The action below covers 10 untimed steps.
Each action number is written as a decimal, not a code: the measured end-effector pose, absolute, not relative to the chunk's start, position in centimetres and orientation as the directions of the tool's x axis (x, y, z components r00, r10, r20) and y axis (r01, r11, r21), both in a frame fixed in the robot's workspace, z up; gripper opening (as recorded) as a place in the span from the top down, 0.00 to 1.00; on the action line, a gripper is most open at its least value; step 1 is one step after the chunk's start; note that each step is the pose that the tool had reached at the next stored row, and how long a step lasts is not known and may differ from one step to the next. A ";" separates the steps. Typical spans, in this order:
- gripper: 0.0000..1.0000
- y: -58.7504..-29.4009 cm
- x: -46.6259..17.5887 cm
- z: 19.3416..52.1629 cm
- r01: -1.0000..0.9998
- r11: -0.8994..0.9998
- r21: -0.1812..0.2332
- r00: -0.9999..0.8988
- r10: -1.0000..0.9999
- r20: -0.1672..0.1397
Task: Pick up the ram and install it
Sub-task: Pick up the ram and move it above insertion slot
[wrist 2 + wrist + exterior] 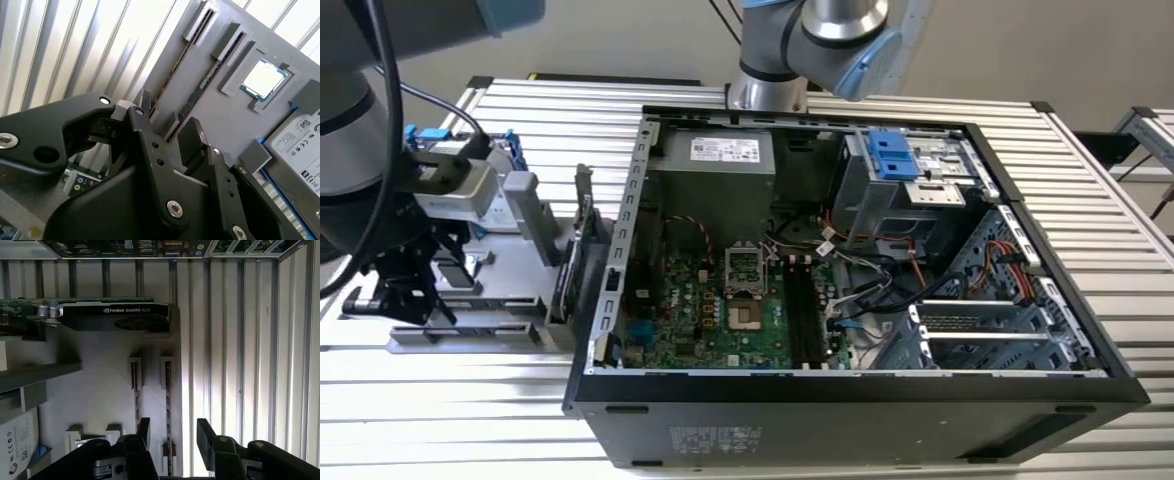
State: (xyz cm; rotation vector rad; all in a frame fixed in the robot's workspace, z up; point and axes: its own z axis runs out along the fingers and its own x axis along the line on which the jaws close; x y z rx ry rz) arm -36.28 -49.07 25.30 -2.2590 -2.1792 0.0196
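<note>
Pick-up step: hand [172, 432], empty and spread apart, hovers over ram [168, 390] slotted in grey holder [100, 390]; grasp likely needs straddling thin edge.

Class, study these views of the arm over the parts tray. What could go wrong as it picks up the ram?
1. Two sticks stand on edge, side by side in the tray; the open tool lines up on the ram, and one finger sits close to the other stick, so it might knock it.
2. The ram is thin and upright; a skewed grip could tilt or bend it.
</note>
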 end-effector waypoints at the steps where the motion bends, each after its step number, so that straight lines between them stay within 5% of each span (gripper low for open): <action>1: 0.00 -49.1 -36.3 25.2 0.999 -0.036 -0.011 0.036 0.999 -0.007; 10: 0.00 -49.1 -36.3 24.3 0.999 -0.032 -0.011 0.032 0.999 -0.007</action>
